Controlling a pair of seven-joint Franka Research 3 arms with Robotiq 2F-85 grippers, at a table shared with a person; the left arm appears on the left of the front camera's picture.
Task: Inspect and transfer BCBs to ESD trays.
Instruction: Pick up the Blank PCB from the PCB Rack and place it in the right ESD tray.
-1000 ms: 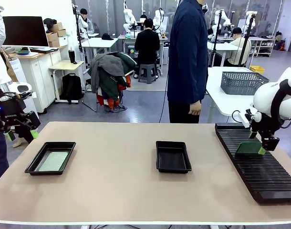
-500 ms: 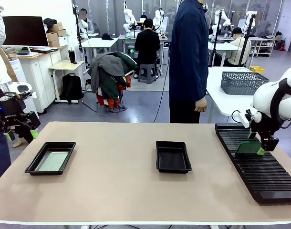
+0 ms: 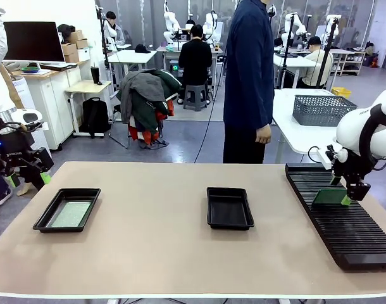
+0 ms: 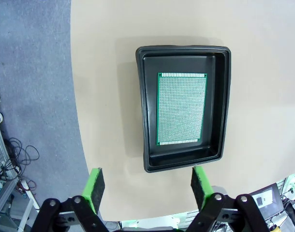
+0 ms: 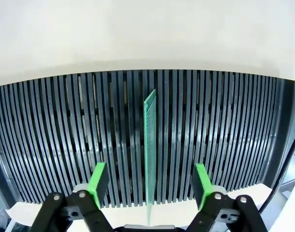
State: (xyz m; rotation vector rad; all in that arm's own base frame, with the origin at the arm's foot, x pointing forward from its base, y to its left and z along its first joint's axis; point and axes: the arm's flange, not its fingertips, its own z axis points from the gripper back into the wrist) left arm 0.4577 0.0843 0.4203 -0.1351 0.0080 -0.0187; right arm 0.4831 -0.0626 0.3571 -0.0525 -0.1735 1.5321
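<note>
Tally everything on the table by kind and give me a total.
Black trays: 2
Slotted rack: 1
Green circuit boards: 2, one lying flat in the left-hand tray, one standing on edge in the rack
Total: 5

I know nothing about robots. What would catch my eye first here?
Probably the standing green board, upright on its edge in the long black slotted rack at the table's right side, with the right gripper open around it and not touching it. Next, the two black trays: the left tray holds a flat board, and the middle tray is bare.
</note>
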